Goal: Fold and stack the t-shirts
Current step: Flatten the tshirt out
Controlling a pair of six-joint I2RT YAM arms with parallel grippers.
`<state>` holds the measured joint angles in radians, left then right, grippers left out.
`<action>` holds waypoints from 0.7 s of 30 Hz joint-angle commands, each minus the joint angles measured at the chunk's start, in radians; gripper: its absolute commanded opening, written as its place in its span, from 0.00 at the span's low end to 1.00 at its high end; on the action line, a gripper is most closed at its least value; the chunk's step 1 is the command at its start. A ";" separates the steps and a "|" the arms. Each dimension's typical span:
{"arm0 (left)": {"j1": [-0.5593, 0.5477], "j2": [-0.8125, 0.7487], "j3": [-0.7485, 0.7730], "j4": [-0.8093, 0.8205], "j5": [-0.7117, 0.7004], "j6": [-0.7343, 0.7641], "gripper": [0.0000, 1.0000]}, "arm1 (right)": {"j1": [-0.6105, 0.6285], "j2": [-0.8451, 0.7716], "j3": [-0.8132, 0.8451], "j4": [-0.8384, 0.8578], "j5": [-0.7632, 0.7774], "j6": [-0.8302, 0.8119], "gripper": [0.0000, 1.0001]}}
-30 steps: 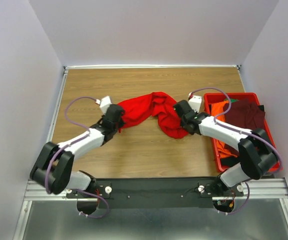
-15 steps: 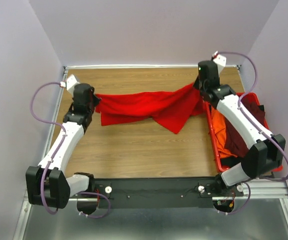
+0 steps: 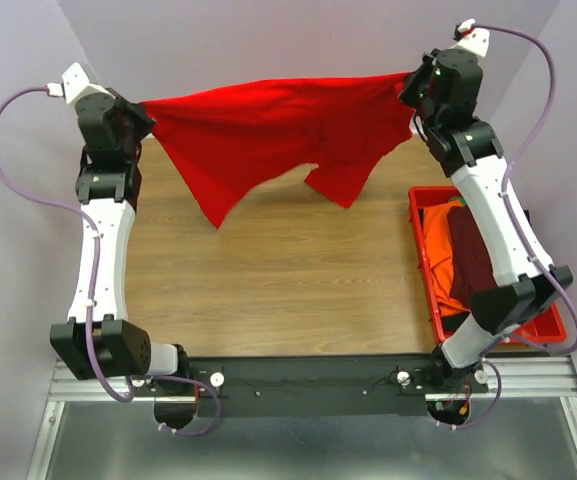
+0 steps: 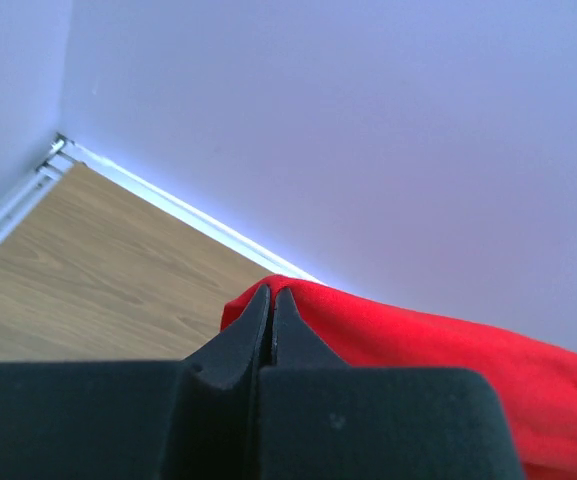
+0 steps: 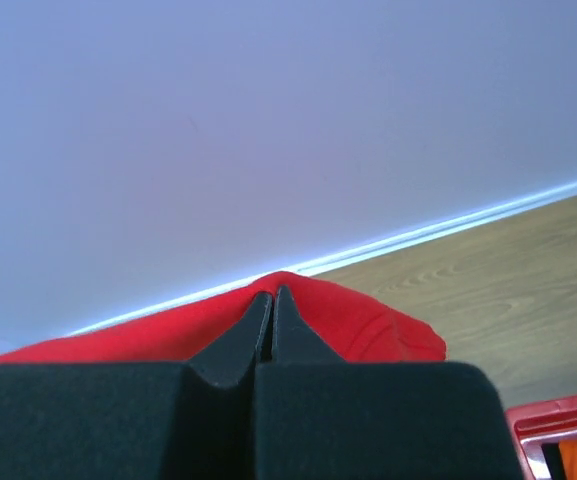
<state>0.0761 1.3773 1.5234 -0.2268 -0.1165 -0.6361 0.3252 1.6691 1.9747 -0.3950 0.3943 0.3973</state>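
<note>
1. Top external view: the red shirt (image 3: pixel 268 135) hangs spread between the two grippers. Its top edge is pulled nearly straight from 10 o'clock to 2 o'clock, over the far part of the table (image 3: pixel 268 280).
2. Left gripper (image 3: pixel 140 112), at 10 o'clock, is clamped on the shirt's left corner. In the left wrist view its fingers (image 4: pixel 253 325) meet with no gap, and red cloth bulges out at their tips.
3. Right gripper (image 3: pixel 411 85), at 2 o'clock, is pinched tight on the opposite corner. The right wrist view shows the same closed tips with red cloth folded over them, and the back wall behind.
4. Two flaps droop from the taut edge. The longer one points down toward 11 o'clock and the shorter one hangs near 1 o'clock. Whether either tip touches the wood cannot be told.
5. Half a second ago the shirt sagged low across the table with both grippers lower and less far apart. A second ago it lay bunched at the centre. Both arms now reach higher and wider, toward the back corners.
6. At 3 o'clock the bin (image 3: pixel 418 255) holds an orange shirt (image 3: pixel 440 250) and a maroon shirt (image 3: pixel 471 255) in a loose heap. The right arm crosses over them.
</note>
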 commanded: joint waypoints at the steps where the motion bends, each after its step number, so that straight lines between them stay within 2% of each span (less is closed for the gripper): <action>1: 0.039 -0.087 -0.064 -0.039 0.060 0.023 0.00 | -0.008 -0.116 -0.170 -0.010 -0.031 -0.018 0.00; 4: 0.044 -0.150 -0.227 -0.016 0.061 0.018 0.00 | -0.012 -0.167 -0.302 -0.011 -0.040 -0.018 0.00; 7: 0.047 -0.161 -0.420 0.033 0.080 -0.011 0.00 | -0.021 -0.152 -0.451 -0.013 -0.067 -0.011 0.02; 10: 0.047 -0.092 -0.564 0.110 0.153 -0.045 0.00 | -0.078 -0.019 -0.479 -0.021 -0.133 0.001 0.10; 11: 0.048 -0.066 -0.590 0.125 0.179 -0.057 0.20 | -0.109 0.063 -0.440 -0.031 -0.152 0.006 0.25; 12: 0.048 -0.005 -0.586 0.130 0.190 -0.056 0.29 | -0.120 0.110 -0.416 -0.038 -0.190 0.006 0.35; 13: 0.048 0.018 -0.586 0.136 0.216 -0.050 0.41 | -0.129 0.142 -0.392 -0.044 -0.195 0.005 0.54; 15: 0.048 0.042 -0.597 0.158 0.224 -0.048 0.50 | -0.127 0.184 -0.375 -0.068 -0.230 0.011 0.71; 16: 0.048 0.039 -0.603 0.161 0.219 -0.047 0.53 | -0.127 0.178 -0.390 -0.068 -0.245 0.014 0.82; 18: 0.048 0.020 -0.620 0.161 0.186 -0.046 0.54 | -0.124 0.153 -0.439 -0.065 -0.259 0.044 0.89; 21: 0.050 -0.029 -0.679 0.153 0.158 -0.056 0.54 | -0.107 0.078 -0.583 -0.045 -0.212 0.096 0.89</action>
<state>0.1181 1.4269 0.8776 -0.1284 0.0521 -0.6815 0.1967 1.8637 1.4776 -0.4492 0.1940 0.4290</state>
